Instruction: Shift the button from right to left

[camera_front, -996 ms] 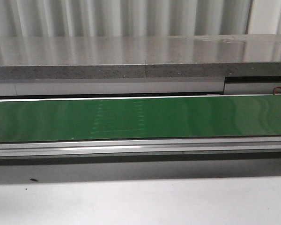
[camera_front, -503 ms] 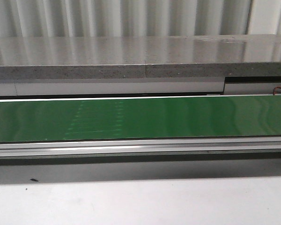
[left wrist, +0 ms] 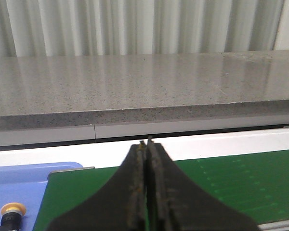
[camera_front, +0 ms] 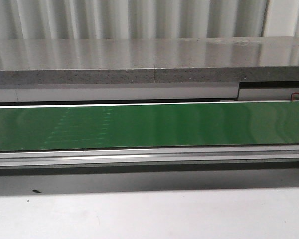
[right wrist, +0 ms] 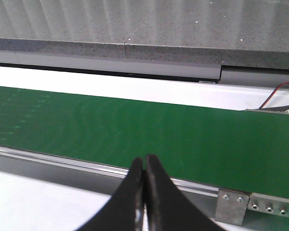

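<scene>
Left pincer [left wrist: 146, 144]: pressed together, empty, above green belt [camera_front: 189, 124]. Right pincer [right wrist: 144, 161]: pressed together, empty. Button [left wrist: 12, 211]: on blue tray [left wrist: 33, 180] beside belt end.

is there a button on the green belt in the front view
No, the green belt runs bare across the front view; a yellow-capped button shows only in the left wrist view, over a blue surface off the belt's end.

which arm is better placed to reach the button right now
Left. The button shows only in the left wrist view, on the blue tray beside the green belt end, near the shut left gripper. The right gripper, also shut, sees only bare belt.
</scene>
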`<move>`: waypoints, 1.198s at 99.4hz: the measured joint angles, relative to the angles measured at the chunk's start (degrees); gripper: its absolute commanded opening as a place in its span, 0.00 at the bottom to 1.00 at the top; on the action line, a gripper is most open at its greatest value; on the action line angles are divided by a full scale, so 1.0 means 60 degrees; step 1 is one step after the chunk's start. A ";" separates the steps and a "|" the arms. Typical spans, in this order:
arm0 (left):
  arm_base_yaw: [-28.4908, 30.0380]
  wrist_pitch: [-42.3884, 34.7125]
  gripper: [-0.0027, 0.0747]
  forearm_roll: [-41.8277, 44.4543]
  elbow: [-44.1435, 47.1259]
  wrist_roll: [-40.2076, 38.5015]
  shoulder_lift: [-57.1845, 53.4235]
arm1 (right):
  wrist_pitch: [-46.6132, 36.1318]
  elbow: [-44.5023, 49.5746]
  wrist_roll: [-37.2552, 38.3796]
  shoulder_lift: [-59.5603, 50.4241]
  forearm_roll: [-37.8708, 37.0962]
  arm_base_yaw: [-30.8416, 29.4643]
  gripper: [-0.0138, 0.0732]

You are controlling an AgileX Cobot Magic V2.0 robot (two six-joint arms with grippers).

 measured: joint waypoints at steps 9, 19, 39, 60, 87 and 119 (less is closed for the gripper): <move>0.0000 -0.0040 0.01 0.0057 0.0357 0.0000 -0.0480 | 0.0000 0.0000 0.0000 0.0000 0.0000 0.0000 0.08; 0.0000 -0.0252 0.01 0.0176 0.0790 0.0000 -0.0568 | -0.0017 0.0000 0.0000 0.0000 -0.0004 0.0000 0.08; 0.0000 -0.0711 0.01 0.0292 0.1573 0.0000 -0.0568 | -0.0016 0.0000 0.0000 0.0000 -0.0004 0.0000 0.08; 0.0000 -0.1382 0.01 0.0292 0.2567 0.0000 -0.0568 | -0.0016 0.0000 0.0000 0.0000 -0.0004 0.0000 0.08; 0.0000 -0.2217 0.01 0.0292 0.3059 0.0000 -0.0568 | -0.0016 0.0000 0.0000 0.0000 -0.0004 0.0000 0.08; 0.0000 -0.2277 0.01 0.0292 0.3059 0.0000 -0.0568 | -0.0016 0.0000 0.0000 0.0000 -0.0004 0.0000 0.08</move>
